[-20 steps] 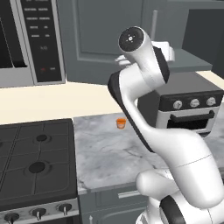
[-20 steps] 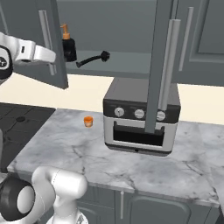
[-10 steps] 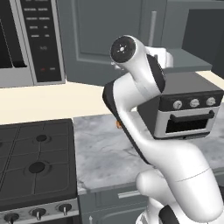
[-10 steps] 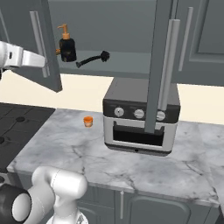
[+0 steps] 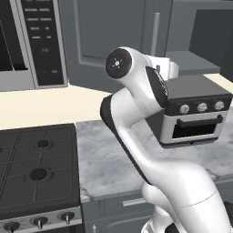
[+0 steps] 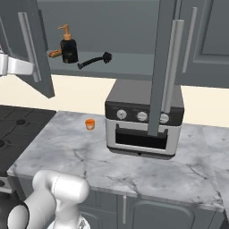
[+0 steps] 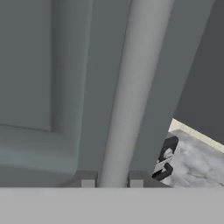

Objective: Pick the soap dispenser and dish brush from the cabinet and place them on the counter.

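Gripper (image 7: pixel 112 178) fingertips sit either side of the long metal handle (image 7: pixel 127 92) on the left door of the cabinet (image 6: pixel 134 27), apparently clamped on it, though actual contact is hard to confirm. The door (image 6: pixel 27 44) stands swung well open. Beyond the hand, on the inner shelf, the soap dispenser (image 6: pixel 68 46) stands upright, with the dish brush (image 6: pixel 94 60) lying just beside it on the side farther from the hand. Well below the hand, the counter (image 6: pixel 89 165) carries a small orange cup (image 6: pixel 90 124) and a toaster oven (image 6: pixel 144 120).

Risks, as judgement: pulling further could slip the fingers off the round bar or strain the hinge. Reaching in next, the arm could clip the door edge, or knock over the tall bottle and send the brush rolling.
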